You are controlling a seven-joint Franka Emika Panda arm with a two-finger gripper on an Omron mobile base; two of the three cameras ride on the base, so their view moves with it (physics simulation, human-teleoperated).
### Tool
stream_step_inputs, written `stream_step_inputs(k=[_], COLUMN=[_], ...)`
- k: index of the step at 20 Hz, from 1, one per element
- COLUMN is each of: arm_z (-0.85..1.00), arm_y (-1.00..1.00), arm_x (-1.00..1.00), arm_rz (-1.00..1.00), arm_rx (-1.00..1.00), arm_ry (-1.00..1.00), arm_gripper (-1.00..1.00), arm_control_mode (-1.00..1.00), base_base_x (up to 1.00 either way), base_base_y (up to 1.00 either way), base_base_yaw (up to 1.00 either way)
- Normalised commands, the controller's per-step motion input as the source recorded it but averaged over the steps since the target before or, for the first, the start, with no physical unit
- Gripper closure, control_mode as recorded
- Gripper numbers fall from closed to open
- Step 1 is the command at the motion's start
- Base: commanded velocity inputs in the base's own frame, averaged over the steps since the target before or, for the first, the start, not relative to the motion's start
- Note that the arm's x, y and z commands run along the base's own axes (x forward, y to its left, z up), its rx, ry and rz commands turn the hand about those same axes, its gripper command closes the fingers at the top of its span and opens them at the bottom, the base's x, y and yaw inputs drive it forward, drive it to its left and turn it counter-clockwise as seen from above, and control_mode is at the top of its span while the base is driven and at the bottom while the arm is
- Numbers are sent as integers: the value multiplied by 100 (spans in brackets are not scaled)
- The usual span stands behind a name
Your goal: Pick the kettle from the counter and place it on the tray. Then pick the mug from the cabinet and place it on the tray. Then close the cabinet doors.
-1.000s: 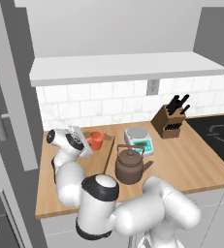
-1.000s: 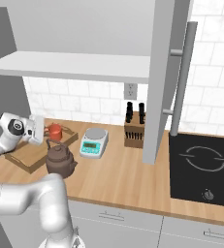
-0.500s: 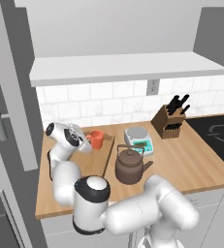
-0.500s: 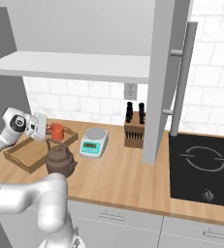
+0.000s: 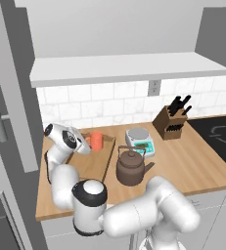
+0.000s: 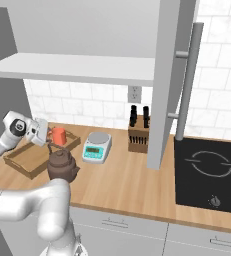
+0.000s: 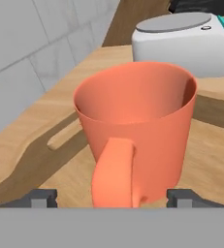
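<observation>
The orange-red mug (image 5: 96,141) (image 6: 59,135) (image 7: 137,126) stands upright at the far end of the light wooden tray (image 5: 92,166) (image 6: 29,157). My gripper (image 5: 85,145) (image 6: 44,135) (image 7: 112,198) is low at the mug, open, one fingertip (image 7: 40,197) on each side of its base and the mug's handle facing the hand. The dark brown kettle (image 5: 130,167) (image 6: 62,162) stands at the tray's right side; whether it rests inside the rim I cannot tell. Both cabinet doors (image 5: 11,93) (image 6: 172,80) stand open above the counter (image 5: 183,166) (image 6: 122,180).
A small white scale (image 5: 139,139) (image 6: 98,146) (image 7: 181,38) sits just right of the tray. Further right stand a knife block (image 5: 173,122) (image 6: 138,132) and a black cooktop (image 5: 222,139) (image 6: 209,170). The cabinet's shelf base (image 5: 124,68) (image 6: 77,67) hangs overhead.
The jaws are open at the mug, which stands on the tray. The hand has shifted only slightly; the kettle has not moved.
</observation>
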Motion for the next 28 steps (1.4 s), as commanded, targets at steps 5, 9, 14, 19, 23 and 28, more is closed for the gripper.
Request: stream_step_inputs(k=[5,9,14,19,23,28], arm_z=[0,10,6,8,29,44], arm_y=[14,6,15,0,-8,-19], arm_x=[-3,-21,-40,-67,-83,-87], arm_rz=[0,0,0,-1,-4,-7], arm_rx=[0,0,0,4,10,12], arm_ry=[0,0,0,0,-8,-15], arm_gripper=[-100,-100,-100,-100,-100,-100], arm_control_mode=[-100,-100,-100,-100,-100,-100], base_base_x=[0,0,0,0,0,0], base_base_y=[0,0,0,0,0,0], base_base_yaw=[0,0,0,0,0,0])
